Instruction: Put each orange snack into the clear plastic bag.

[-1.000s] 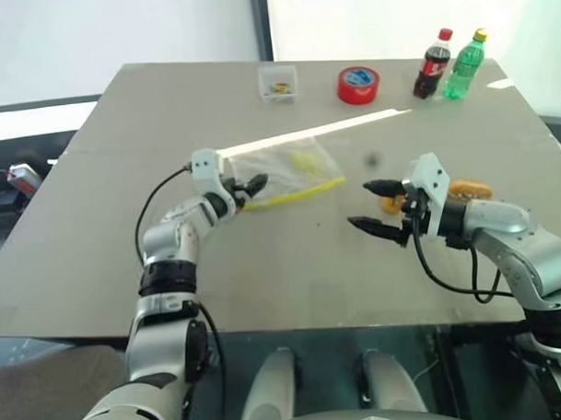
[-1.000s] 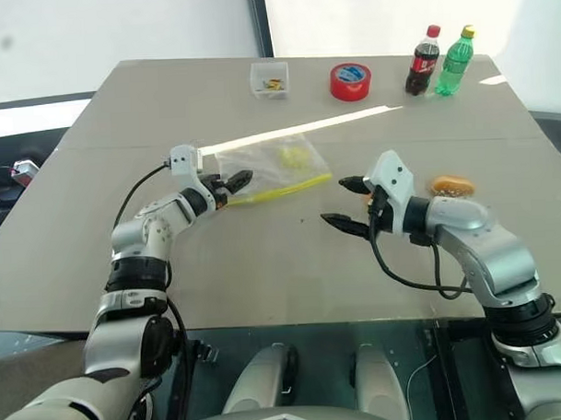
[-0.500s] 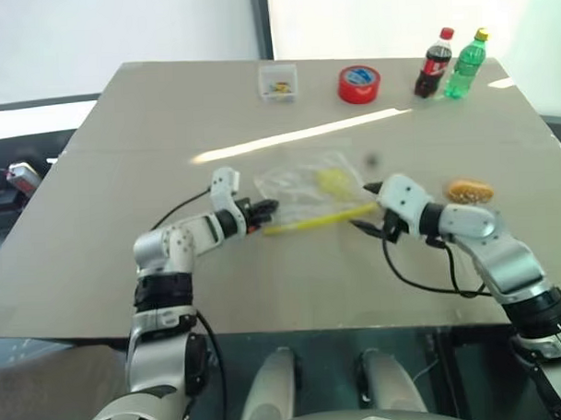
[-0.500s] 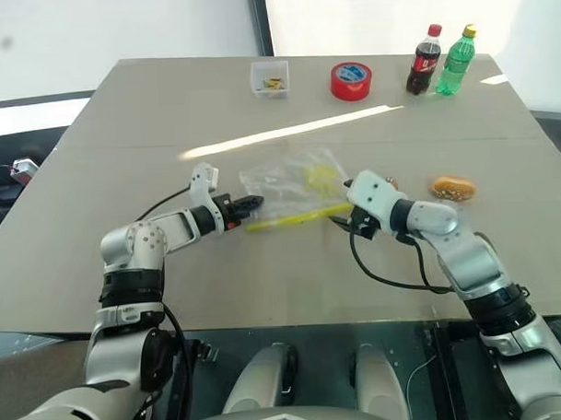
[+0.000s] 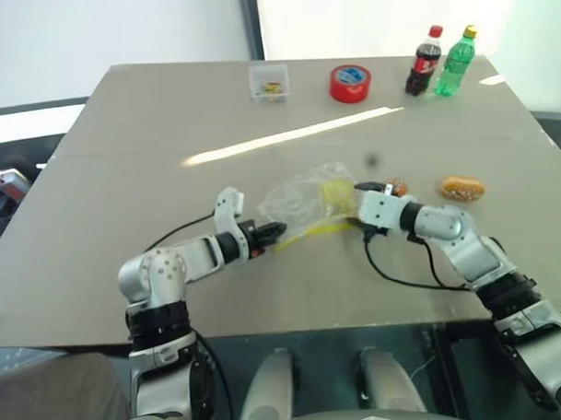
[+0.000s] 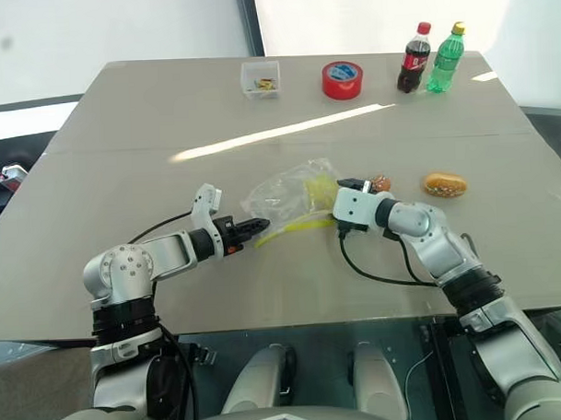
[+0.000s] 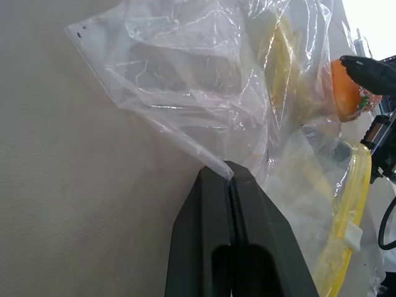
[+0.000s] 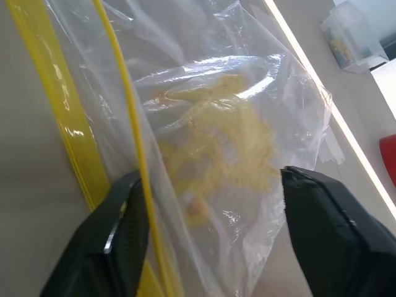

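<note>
The bag (image 5: 309,196) lies crumpled near the middle of the table (image 5: 122,160), its yellow strip (image 5: 314,232) along the near edge. The left gripper (image 7: 230,179) has its fingers pressed tight together on a fold of the bag's film at the near left corner. The right gripper (image 8: 210,204) stands apart at the bag's right end, its fingers (image 8: 120,229) spread at the mouth, one beside the yellow strip; they clasp nothing. One snack (image 5: 395,186) sits just behind the right gripper, close to the bag's right edge. The other snack (image 5: 462,188) lies further right, clear of both arms. Along the far edge stand a small box (image 5: 267,80), a red tape roll (image 5: 350,82), a cola bottle (image 5: 421,61) and a green bottle (image 5: 453,62)
</note>
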Action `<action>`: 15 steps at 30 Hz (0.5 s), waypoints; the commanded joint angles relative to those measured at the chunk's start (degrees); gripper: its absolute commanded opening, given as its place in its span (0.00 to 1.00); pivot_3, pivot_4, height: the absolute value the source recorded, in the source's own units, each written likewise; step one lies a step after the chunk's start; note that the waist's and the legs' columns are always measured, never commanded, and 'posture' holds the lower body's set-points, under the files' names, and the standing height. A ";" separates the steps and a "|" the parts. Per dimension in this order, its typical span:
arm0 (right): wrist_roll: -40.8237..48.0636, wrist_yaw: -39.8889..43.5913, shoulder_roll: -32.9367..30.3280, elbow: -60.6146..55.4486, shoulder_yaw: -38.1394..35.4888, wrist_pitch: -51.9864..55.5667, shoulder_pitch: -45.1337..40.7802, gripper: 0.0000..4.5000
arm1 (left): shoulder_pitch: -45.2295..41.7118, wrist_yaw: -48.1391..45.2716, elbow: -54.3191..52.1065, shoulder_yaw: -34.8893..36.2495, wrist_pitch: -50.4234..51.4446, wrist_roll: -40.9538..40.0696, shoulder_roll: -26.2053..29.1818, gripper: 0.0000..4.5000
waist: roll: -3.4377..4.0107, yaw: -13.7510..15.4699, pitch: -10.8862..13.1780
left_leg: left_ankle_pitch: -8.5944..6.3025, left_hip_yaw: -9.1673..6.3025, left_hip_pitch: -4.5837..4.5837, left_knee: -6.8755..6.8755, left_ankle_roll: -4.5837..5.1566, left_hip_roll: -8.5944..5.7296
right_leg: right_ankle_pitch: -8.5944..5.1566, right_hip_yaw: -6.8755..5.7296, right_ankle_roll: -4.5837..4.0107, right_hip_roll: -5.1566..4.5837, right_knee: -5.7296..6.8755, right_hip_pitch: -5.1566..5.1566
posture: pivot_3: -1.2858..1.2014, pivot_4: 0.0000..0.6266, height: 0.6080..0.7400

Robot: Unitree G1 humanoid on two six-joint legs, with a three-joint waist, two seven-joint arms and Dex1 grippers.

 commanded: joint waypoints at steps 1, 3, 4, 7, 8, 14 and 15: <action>1.05 0.54 0.24 -1.43 -2.60 -0.18 -0.63 0.33 | 0.64 0.25 -2.12 0.28 -0.86 -0.85 -0.01 0.00 | 0.00 0.03 0.00 | 0.00 0.00 0.00 0.00 0.00 0.00 | 0.00 0.00 0.00 0.00 0.00 0.00 | 0.52 0.24 1.00; 1.13 0.92 0.51 -1.78 -2.66 0.07 -0.85 0.09 | 0.78 0.53 -2.18 0.42 -1.52 -0.60 -0.09 0.00 | 0.00 0.06 0.00 | 0.00 0.00 0.00 -0.01 0.00 0.00 | 0.00 0.00 0.00 0.00 0.00 0.00 | 0.52 0.24 1.00; 1.09 1.08 0.64 -1.78 -2.73 0.09 -0.94 0.01 | 0.89 0.56 -2.20 0.42 -2.02 -0.45 -0.07 0.00 | 0.00 0.06 0.00 | 0.00 0.00 0.00 -0.01 0.00 0.00 | 0.00 0.00 0.00 0.00 -0.01 0.00 | 0.52 0.24 1.00; 0.81 1.20 1.29 -1.24 -2.66 0.24 -1.40 0.01 | 2.28 -1.17 -3.63 -0.44 -5.59 -0.06 0.75 0.00 | 0.00 0.05 0.00 | 0.00 -0.01 0.00 -0.01 0.00 0.00 | 0.00 0.00 0.00 0.00 -0.01 0.00 | 0.52 0.24 1.00; 0.94 1.28 1.66 -1.23 -2.70 0.76 -1.71 0.00 | 2.62 -1.48 -4.42 -0.51 -6.39 -0.23 0.73 0.06 | 0.00 -0.03 0.00 | 0.00 -0.01 0.00 -0.01 0.00 0.00 | 0.00 0.00 0.00 -0.01 0.00 0.00 | 0.52 0.24 1.00; 0.65 2.64 3.19 0.39 -3.00 4.78 -5.39 0.00 | 3.38 0.78 -10.49 -4.58 -17.45 5.70 2.83 0.36 | -0.01 0.08 0.02 | 0.00 -0.02 -0.01 -0.04 -0.02 0.01 | 0.01 0.02 -0.02 -0.01 -0.02 -0.02 | 0.52 0.24 1.00; 0.37 2.65 3.40 1.16 -2.92 5.25 -6.34 0.00 | 3.31 0.88 -12.18 -5.60 -20.61 7.40 3.50 0.36 | -0.01 0.12 0.02 | 0.00 -0.01 -0.01 -0.04 -0.02 0.00 | 0.01 0.02 -0.03 -0.02 -0.02 -0.02 | 0.52 0.24 1.00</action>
